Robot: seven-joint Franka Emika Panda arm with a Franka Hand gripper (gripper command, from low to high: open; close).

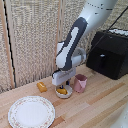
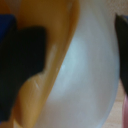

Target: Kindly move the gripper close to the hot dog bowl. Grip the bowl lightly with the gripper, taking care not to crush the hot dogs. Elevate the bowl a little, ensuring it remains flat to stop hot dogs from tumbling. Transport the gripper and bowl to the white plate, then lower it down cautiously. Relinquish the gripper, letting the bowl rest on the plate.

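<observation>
The hot dog bowl [image 1: 64,94], small, round and white, stands on the wooden table with yellow-orange hot dogs [image 1: 62,91] inside. My gripper [image 1: 62,88] is lowered right onto it. In the wrist view the bowl [image 2: 92,75] and a hot dog [image 2: 57,40] fill the picture. The dark fingers [image 2: 22,60] stand wide apart, one over the hot dog side and one at the far edge, so my gripper [image 2: 82,55] looks open. The white plate [image 1: 31,111] with its speckled rim lies apart from the bowl, toward the exterior view's left and front.
A pink cup [image 1: 80,83] stands close beside the bowl on the exterior view's right. An orange-brown block [image 1: 42,87] lies on its left. A black appliance [image 1: 109,52] sits at the back right. A woven screen [image 1: 30,40] backs the table.
</observation>
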